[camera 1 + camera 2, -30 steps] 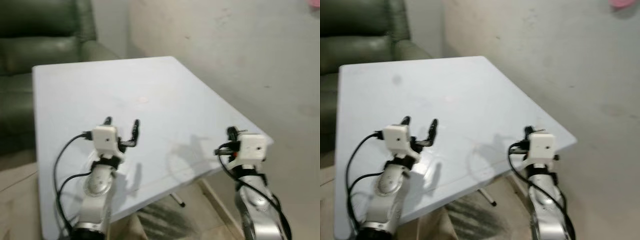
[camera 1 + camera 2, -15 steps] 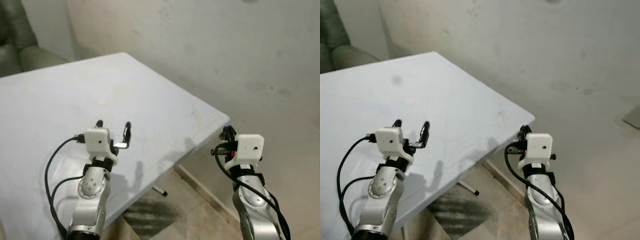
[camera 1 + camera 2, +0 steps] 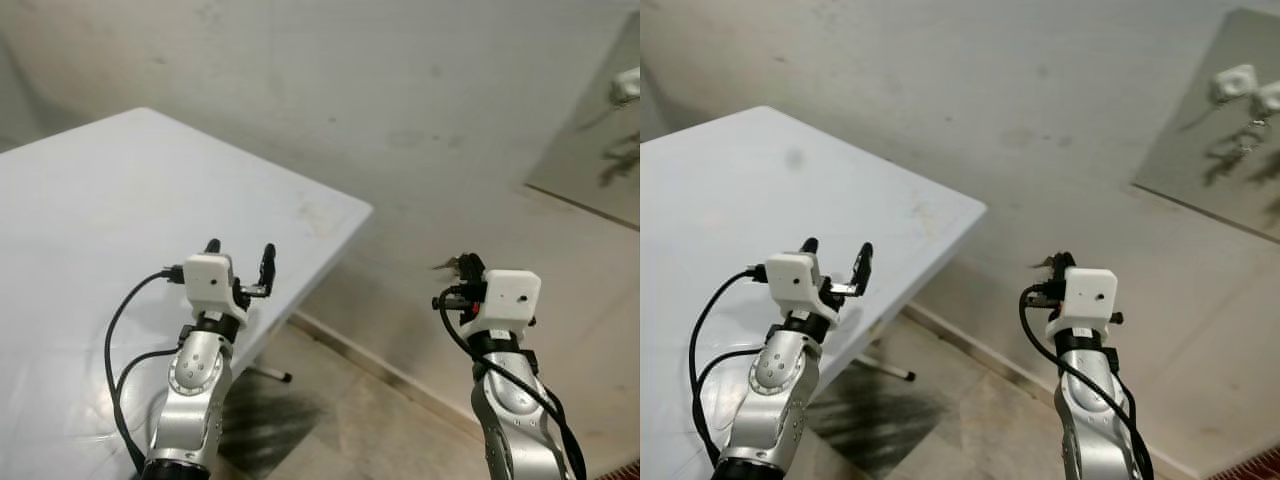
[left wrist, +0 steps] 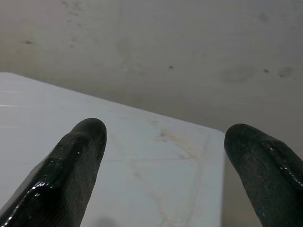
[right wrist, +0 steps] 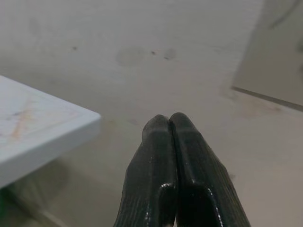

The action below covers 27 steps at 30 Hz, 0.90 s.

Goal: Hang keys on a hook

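Looking through the left eye, a white table [image 3: 100,190] takes up the left side of the frame, one corner reaching toward the middle. A stained pale wall [image 3: 400,80] runs across the top. A grey panel [image 3: 600,150] leans in at the upper right, and a white fixture [image 3: 627,85] sits at its top edge, too blurred to say whether it is a hook. The left gripper [image 3: 240,250] is raised at lower left, above the table's near edge, with its fingers spread wide and nothing between them. A black cable [image 3: 120,330] loops down beside that arm. The right gripper [image 3: 465,265] is raised at lower right, off the table and over the floor [image 3: 340,420], pointing at the wall. A small dark bit [image 3: 445,265] juts from its tip. It may be the keys, but it is too small to tell.

The right eye shows the same layout.

In the left wrist view, two black fingers [image 4: 80,156] stand far apart at the lower corners, with bare tabletop between them and the wall beyond.

In the right wrist view, the fingers [image 5: 158,165] are pressed tight together at lower centre, and I cannot see anything between them. The table corner sits at middle left and the panel at upper right.
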Tool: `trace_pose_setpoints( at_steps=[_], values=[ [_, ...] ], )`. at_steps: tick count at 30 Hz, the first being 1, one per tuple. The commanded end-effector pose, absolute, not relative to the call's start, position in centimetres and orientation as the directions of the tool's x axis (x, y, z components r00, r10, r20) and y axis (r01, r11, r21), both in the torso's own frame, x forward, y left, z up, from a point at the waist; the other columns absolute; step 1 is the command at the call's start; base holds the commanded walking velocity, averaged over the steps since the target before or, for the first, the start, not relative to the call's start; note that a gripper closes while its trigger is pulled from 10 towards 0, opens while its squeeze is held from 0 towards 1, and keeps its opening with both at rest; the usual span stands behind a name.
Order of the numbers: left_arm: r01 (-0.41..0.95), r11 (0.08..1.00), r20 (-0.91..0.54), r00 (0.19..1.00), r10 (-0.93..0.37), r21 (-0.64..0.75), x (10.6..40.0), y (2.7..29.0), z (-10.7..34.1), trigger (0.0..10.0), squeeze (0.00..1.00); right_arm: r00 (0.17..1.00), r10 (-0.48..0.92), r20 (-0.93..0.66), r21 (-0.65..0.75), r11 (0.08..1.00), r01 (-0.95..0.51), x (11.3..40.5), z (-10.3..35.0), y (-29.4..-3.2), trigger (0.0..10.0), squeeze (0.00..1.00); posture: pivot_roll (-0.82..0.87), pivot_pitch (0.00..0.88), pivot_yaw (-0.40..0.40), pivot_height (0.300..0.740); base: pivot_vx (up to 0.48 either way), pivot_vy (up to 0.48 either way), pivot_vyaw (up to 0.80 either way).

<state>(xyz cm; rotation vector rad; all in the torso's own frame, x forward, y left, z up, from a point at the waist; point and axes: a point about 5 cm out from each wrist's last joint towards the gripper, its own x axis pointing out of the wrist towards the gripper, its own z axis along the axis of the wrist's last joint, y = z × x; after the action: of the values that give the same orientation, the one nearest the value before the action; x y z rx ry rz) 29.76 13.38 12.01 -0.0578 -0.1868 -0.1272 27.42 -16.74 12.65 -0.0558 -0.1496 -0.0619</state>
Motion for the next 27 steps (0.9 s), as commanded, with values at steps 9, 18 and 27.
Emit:
trace_pose_setpoints(
  at_steps=[9,18,27],
  values=[
    [0.194,0.980,0.180,0.966,-0.184,-0.042,30.02,12.26,12.12,10.0,0.00,0.985,-0.068,0.161,-0.048,0.996,0.077,27.68,13.03,-16.99,10.0,0.00,0.02,0.064,-0.075,0.740,0.000,0.000,-0.77],
    [0.184,0.982,0.187,0.967,-0.172,-0.048,30.18,12.33,12.32,10.0,0.00,0.984,-0.074,0.160,-0.050,0.995,0.083,27.63,12.98,-17.10,10.0,0.00,0.02,0.057,-0.071,0.740,0.000,0.000,-0.77],
    [0.174,0.983,0.180,0.970,-0.163,-0.051,30.29,12.70,12.33,10.0,0.00,0.984,-0.071,0.165,-0.039,0.996,0.079,27.73,12.93,-16.53,10.0,0.00,0.02,0.049,-0.054,0.740,0.000,0.000,-0.77]
  ],
)
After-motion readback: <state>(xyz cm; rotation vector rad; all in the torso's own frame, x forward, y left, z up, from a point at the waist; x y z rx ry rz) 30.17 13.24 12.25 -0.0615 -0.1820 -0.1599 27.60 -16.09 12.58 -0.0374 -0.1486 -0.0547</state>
